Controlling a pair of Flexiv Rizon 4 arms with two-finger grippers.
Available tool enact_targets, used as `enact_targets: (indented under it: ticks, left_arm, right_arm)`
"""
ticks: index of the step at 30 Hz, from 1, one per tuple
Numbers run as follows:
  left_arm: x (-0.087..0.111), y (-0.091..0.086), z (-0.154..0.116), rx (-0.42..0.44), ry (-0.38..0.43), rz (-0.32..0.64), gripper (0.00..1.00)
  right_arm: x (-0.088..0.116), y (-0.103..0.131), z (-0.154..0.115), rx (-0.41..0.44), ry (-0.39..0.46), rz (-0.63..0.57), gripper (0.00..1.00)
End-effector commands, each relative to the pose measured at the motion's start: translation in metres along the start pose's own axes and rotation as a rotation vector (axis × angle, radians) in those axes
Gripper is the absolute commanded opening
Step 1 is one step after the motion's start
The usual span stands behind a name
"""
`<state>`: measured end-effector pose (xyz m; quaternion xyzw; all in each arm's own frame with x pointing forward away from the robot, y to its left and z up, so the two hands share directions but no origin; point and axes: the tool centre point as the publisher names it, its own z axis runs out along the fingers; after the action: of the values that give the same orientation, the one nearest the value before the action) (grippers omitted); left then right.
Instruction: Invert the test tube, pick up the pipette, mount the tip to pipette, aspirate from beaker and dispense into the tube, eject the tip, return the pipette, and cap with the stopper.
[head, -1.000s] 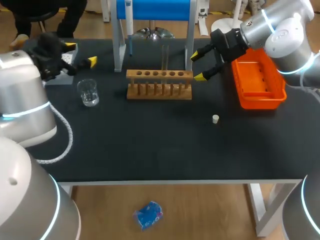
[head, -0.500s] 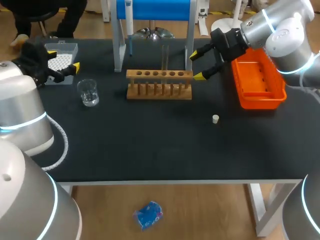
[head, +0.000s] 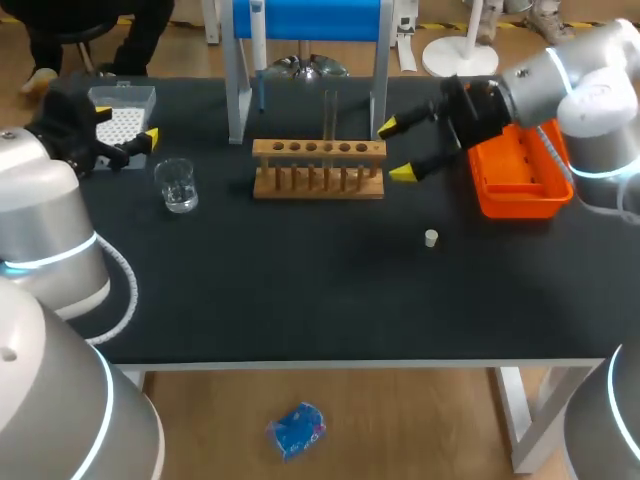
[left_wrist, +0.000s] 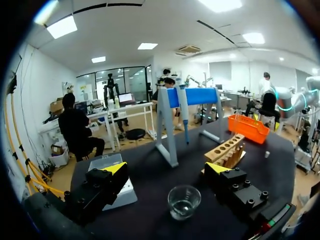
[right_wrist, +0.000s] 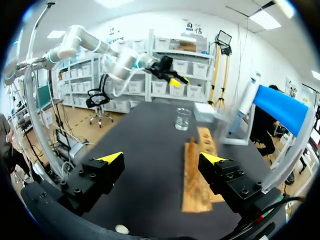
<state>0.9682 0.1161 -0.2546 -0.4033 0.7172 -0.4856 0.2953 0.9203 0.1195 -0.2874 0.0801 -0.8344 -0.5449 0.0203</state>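
My right gripper (head: 397, 149) hangs wide open, empty, near the clear glass test tube (head: 328, 118) upright in the wooden rack (head: 318, 170), likely lined up to grasp it. My left gripper (left_wrist: 166, 168) gapes empty above the desk (head: 300, 290).

Left arm (head: 40, 200) comes in from the left, big grey links low in the head view, wrist stretched toward the far-left corner. Left claw (head: 125, 128) is empty, fingers spread wide, yellow tips well apart. The left wrist view shows the same: left claw (left_wrist: 165, 168) gaping, nothing between the fingers. Right arm (head: 580, 80) enters from the far right, wrist angled toward the middle. Right claw (head: 396, 150) points left, fingers wide apart, one tip farther back than the other, nothing held. In the right wrist view the right claw (right_wrist: 161, 158) is also gaping and empty.
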Motion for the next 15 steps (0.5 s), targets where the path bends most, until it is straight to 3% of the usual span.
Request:
enact_targets:
  ticks: [1, 6, 15]
  left_arm:
    - [-0.022, 0.010, -0.014, -0.008, 0.031, -0.006, 1.00]
    - [-0.045, 0.016, -0.028, -0.002, 0.010, -0.027, 1.00]
    - [-0.071, 0.024, -0.030, 0.054, -0.009, -0.063, 1.00]
  right_arm:
    - [0.031, 0.010, 0.003, -0.013, -0.034, -0.006, 1.00]
    - [0.051, 0.016, 0.010, -0.060, -0.009, 0.016, 1.00]
    - [0.079, 0.018, 0.024, -0.244, 0.039, 0.077, 1.00]
